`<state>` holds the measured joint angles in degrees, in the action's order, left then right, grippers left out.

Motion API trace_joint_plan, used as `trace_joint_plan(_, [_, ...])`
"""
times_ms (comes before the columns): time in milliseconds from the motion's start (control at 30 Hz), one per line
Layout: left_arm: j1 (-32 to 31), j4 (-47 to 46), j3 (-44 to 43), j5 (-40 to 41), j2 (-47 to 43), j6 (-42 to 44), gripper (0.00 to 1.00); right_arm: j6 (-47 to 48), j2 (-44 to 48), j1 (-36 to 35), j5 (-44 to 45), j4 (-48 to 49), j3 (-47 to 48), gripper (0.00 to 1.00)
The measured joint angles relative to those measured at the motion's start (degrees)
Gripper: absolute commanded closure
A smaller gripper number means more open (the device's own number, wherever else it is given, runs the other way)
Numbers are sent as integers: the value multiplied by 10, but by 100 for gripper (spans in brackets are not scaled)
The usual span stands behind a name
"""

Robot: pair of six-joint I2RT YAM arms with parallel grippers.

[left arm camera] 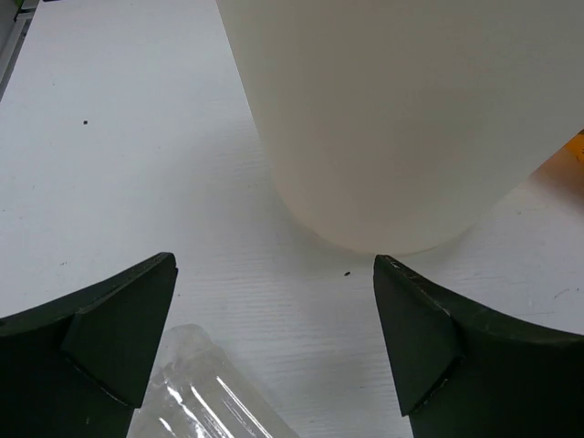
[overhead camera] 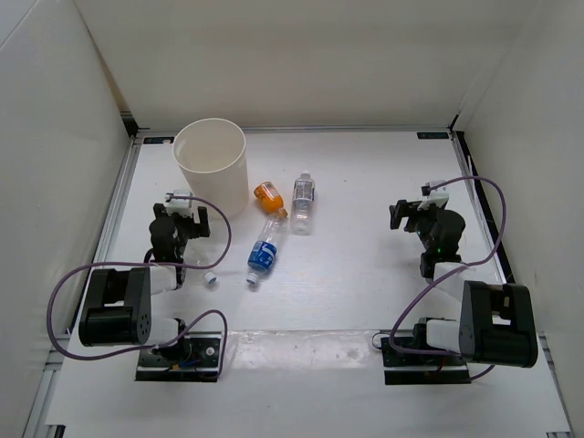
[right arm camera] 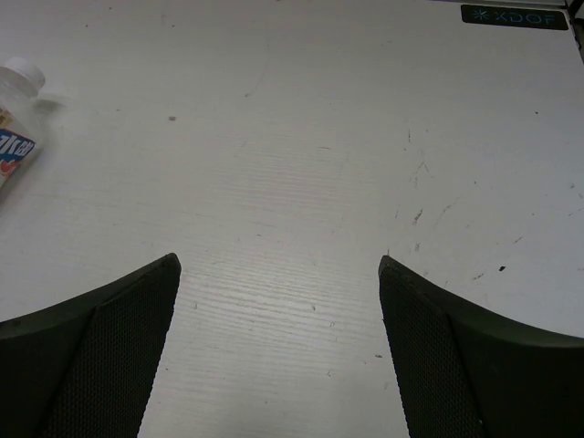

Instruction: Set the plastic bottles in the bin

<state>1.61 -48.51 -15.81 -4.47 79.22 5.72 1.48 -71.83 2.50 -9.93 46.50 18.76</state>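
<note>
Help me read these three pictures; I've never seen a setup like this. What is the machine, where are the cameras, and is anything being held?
Two small robot arms sit on a white table. One picture looks down from above; the other two come from cameras on each wrist. The left gripper and right gripper are both open and hold nothing. Three bottles lie on the table: blue-labelled, orange, pale-labelled. A tall white bin stands nearby, beside a loose cap.

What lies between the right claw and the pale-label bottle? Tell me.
Only bare table between the right claw and the pale-label bottle, per the top view.
</note>
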Motion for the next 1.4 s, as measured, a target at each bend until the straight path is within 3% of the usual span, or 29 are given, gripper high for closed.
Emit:
trace_joint_plan(600, [0,16,-1,2,-9,-3,1,0,0,-16,36,0,0,10])
trace_joint_plan(900, [0,276,-130,84,-181,-26,1,0,0,-16,45,-1,2,10])
trace_joint_plan(1100, [0,400,-162,111,-285,-36,1,0,0,-19,57,0,2,10])
trace_joint_plan(1200, [-3,496,-201,194,-322,-131,1,0,0,-28,70,0,2,10])
trace_joint_plan(1333, [19,780,-342,361,-333,-372,1,1,0,-47,88,0,2,10])
trace_joint_plan(1400, [47,865,-380,416,-341,-465,1,0,0,-52,98,0,2,10])
